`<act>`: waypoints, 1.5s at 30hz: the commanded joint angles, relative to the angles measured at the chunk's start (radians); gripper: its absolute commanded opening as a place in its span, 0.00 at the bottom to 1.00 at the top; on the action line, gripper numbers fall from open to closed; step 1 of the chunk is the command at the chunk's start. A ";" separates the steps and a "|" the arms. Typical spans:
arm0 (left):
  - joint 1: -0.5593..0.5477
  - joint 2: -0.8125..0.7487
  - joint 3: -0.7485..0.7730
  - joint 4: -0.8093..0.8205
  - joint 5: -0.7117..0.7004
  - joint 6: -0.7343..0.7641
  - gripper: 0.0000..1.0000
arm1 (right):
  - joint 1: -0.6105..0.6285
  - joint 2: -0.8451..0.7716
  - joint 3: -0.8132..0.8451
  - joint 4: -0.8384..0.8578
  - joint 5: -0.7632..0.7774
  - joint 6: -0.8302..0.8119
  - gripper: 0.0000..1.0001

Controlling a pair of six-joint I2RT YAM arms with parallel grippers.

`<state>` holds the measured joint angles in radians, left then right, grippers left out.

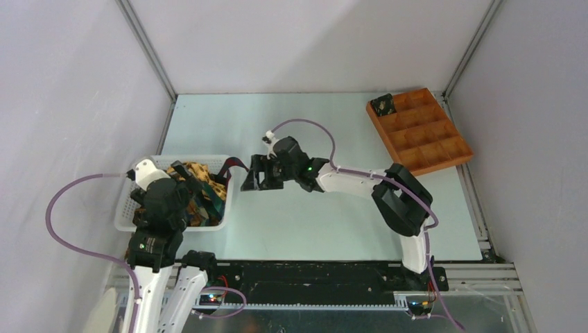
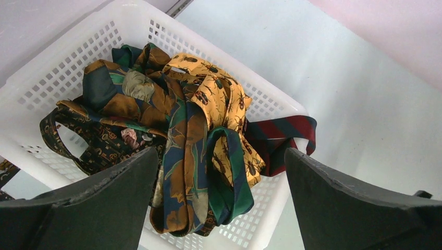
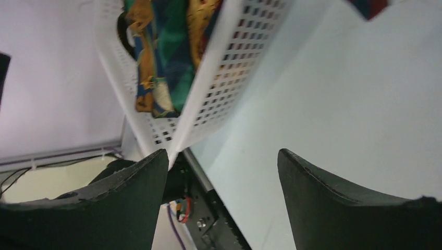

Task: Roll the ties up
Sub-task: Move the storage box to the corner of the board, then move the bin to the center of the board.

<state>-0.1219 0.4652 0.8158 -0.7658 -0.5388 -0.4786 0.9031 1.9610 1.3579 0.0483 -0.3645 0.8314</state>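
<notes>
Several ties (image 2: 182, 130) lie heaped in a white plastic basket (image 2: 62, 73): a yellow-gold one with beetles (image 2: 221, 96), a green, brown and blue one (image 2: 180, 172), and a maroon striped one (image 2: 284, 133) that hangs over the rim. My left gripper (image 2: 221, 174) hovers open above the heap, holding nothing. My right gripper (image 1: 260, 182) stands open just right of the basket, near the maroon tie (image 1: 236, 165). In the right wrist view the basket wall (image 3: 219, 78) sits ahead of the open right gripper (image 3: 223, 156), which is empty. A small dark rolled tie (image 1: 382, 105) rests in the tray's far-left compartment.
An orange-brown compartment tray (image 1: 430, 139) sits at the back right of the table. The basket (image 1: 125, 208) is at the near left, under the left arm. Grey walls close in the left, back and right. The black base rail (image 1: 312, 274) runs along the near edge.
</notes>
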 commanded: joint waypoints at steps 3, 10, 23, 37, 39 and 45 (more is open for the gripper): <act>0.002 -0.015 0.002 0.019 -0.005 0.025 0.98 | 0.058 0.059 0.100 0.120 -0.053 0.066 0.79; 0.002 -0.018 0.002 0.019 -0.015 0.026 0.98 | 0.081 0.170 0.179 0.119 0.014 0.151 0.68; 0.008 -0.005 0.000 0.027 0.004 0.033 0.98 | 0.079 0.287 0.291 0.110 0.057 0.167 0.52; 0.017 -0.001 -0.001 0.030 0.016 0.038 0.98 | 0.096 0.356 0.402 0.045 0.081 0.158 0.38; 0.017 -0.004 -0.001 0.030 0.016 0.038 0.98 | 0.100 0.361 0.412 0.028 0.100 0.156 0.38; 0.018 -0.014 -0.003 0.029 0.019 0.036 0.98 | 0.098 0.349 0.400 0.017 0.132 0.160 0.27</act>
<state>-0.1146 0.4572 0.8154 -0.7650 -0.5274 -0.4652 0.9966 2.3058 1.7306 0.0841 -0.2859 1.0000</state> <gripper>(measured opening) 0.985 0.324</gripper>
